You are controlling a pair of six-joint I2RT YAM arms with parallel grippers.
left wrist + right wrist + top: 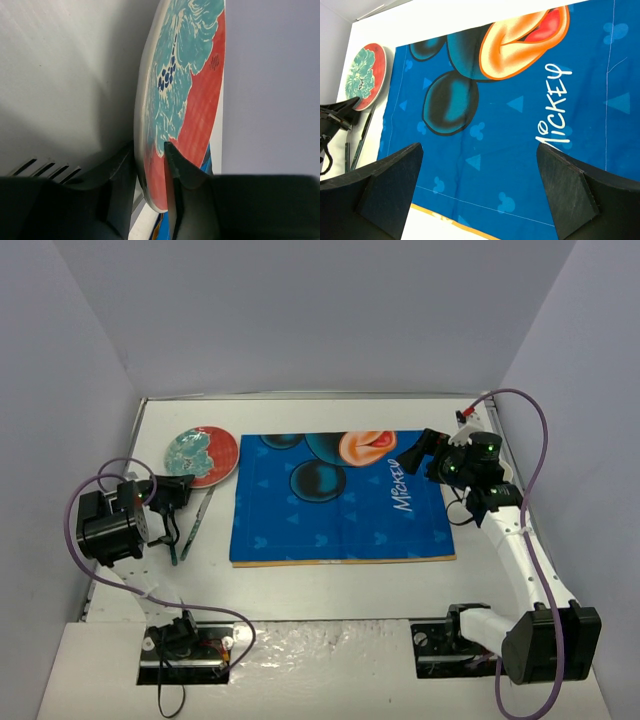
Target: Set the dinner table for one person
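1. Step in hand: plate pickup, by my read the first item of the setting. Left tool [149, 147] is clamped on the rim of the plate [203, 456]. The wrist view shows the rim between the jaws, with both against it.
2. Bench [330, 580] spans the whole work area under everything. The plate is at its far-left, just off the far-left corner of the placemat [340, 505], which lies flat mid-bench with nothing set on it.
3. Utensils [197, 523] lie on the bench in front of the plate, left of the mat, not gripped.
4. Right tool [479, 150] has its jaws wide and holds nothing, hovering over the mat's right side.
5. Next move, as I judge it: lift the plate clear, carry it right and set it flat on the mat's centre. It's a thin rim pinch, so keep it level or it may tilt or slip. Utensils after.
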